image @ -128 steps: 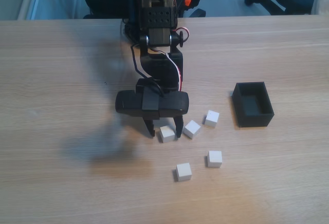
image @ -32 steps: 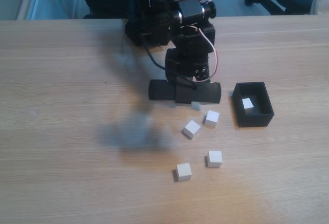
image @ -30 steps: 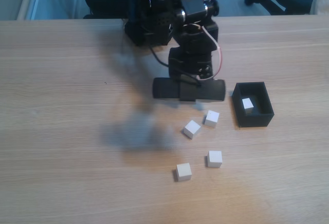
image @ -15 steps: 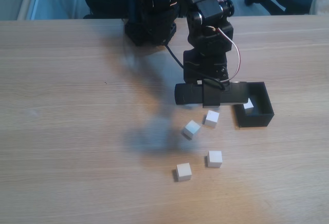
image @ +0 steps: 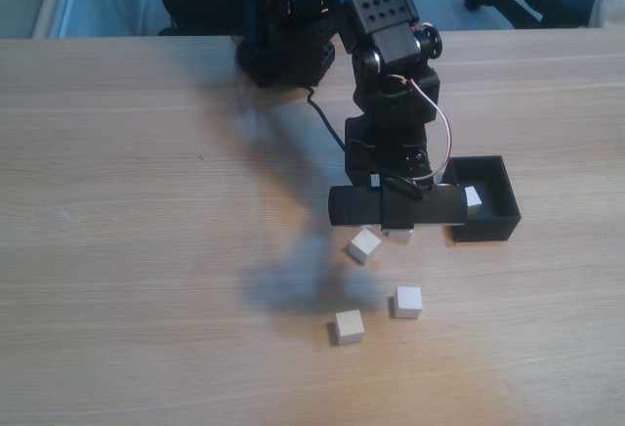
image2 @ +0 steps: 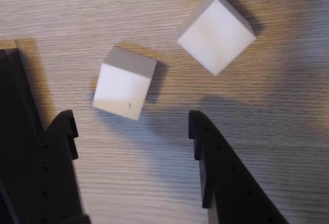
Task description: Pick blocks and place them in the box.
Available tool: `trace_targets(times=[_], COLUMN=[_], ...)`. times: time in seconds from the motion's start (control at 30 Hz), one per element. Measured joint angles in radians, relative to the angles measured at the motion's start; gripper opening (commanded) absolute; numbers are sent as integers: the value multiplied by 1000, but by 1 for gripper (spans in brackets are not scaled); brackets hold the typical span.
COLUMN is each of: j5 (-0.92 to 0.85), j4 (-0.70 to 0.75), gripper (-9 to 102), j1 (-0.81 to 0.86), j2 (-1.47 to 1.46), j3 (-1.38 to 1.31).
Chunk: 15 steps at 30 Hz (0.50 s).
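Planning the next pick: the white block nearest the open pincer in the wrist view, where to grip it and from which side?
Take the near block by two opposite flat side faces, coming straight down from above. It sits flat on the table, slightly rotated, so yaw the pincer to match. The other block lies apart, leaving finger room, probably enough.

Arm reaches down from 12 o'clock in the fixed view; gripper [image2: 131,124] jaws partly open, empty, pointing down at the table.

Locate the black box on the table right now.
In the fixed view, the black box sits on the table's right side, just right of the tool, with one white cube inside.
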Motion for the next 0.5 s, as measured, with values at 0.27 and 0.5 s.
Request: trace_targets(times=[0.27, 0.5], j5=[12, 17], j4=[-6, -18], gripper=[23, 20], j1=[0, -6], j2=[-58, -97], j3=[-46, -60])
